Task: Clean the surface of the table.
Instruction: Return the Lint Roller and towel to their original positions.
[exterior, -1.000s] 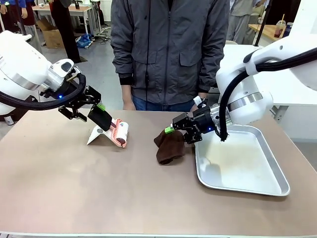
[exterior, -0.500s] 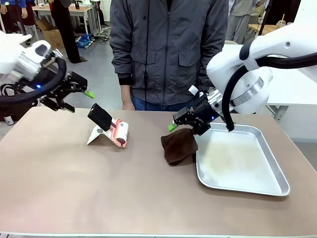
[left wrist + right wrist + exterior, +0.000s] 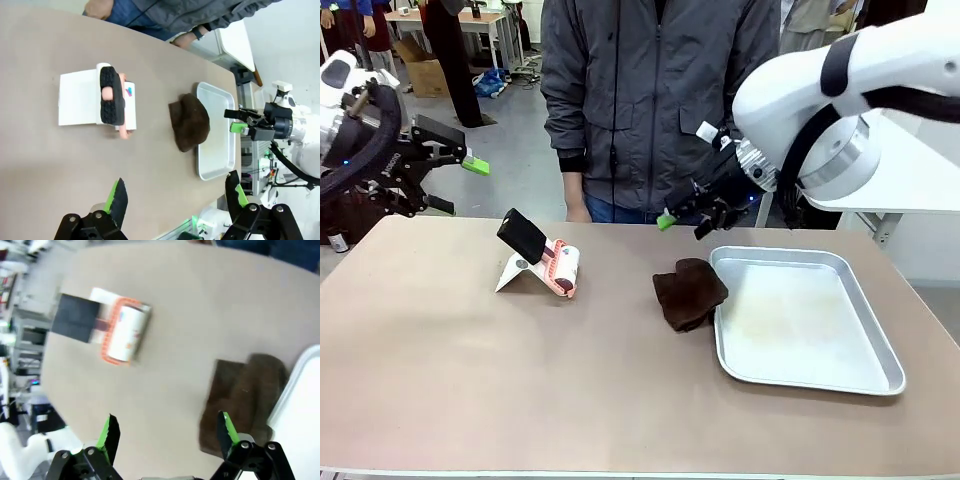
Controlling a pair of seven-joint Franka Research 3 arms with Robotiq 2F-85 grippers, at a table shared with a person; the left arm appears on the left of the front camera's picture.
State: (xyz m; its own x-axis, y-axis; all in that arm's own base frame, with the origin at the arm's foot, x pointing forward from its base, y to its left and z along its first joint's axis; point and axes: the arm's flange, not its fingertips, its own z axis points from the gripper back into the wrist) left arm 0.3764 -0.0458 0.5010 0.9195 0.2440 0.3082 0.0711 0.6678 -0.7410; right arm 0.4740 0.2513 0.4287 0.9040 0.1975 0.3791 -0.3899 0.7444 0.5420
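front view: the brown desk (image 3: pixel 520 380) carries a lint roller (image 3: pixel 560 268), a dark folded cloth (image 3: pixel 688 293) and a metal tray (image 3: pixel 802 318); the left claw (image 3: pixel 448 168) and right claw (image 3: pixel 682 214) hang above it, both spread wide and empty. left wrist view: open claw (image 3: pixel 175 195) over the desk. right wrist view: open claw (image 3: pixel 165 432) above the cloth.

The front camera faces 12 o'clock across the matte taupe-brown table (image 3: pixel 520 380); both wrist cameras look down from well above, sharing its folded dark-brown cloth (image 3: pixel 689 293) (image 3: pixel 189 121) (image 3: pixel 242 397).
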